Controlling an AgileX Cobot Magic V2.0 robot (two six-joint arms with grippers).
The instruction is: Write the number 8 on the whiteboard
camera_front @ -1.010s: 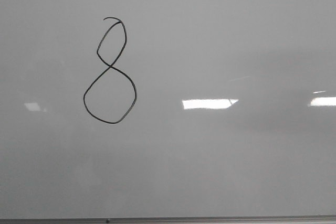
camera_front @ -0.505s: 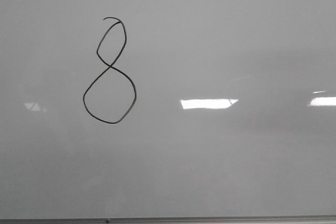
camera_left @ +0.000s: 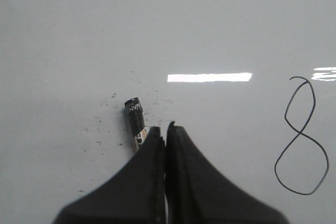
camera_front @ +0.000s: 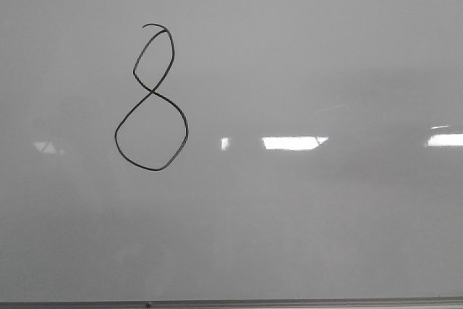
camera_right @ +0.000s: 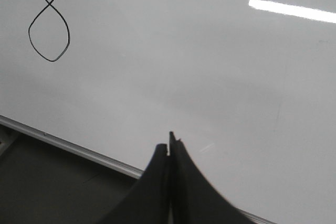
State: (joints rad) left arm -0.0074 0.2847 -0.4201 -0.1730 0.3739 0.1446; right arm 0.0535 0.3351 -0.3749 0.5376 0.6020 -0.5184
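Left hand (camera_left: pixel 164 127) beside marker (camera_left: pixel 134 116) — unseen frontally.

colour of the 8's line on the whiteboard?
Black: the number 8 is a thin line on the pale grey-white whiteboard. Clearest in the front view.

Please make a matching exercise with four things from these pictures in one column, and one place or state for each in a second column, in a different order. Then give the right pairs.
Things:
1. number 8
2. marker
3. right gripper
4. frame edge

Places or states:
A. shut, holding nothing
B. beside the left gripper
C. thin grey strip along the whiteboard
D. drawn in black on the board

Pairs: 1-D, 2-B, 3-A, 4-C
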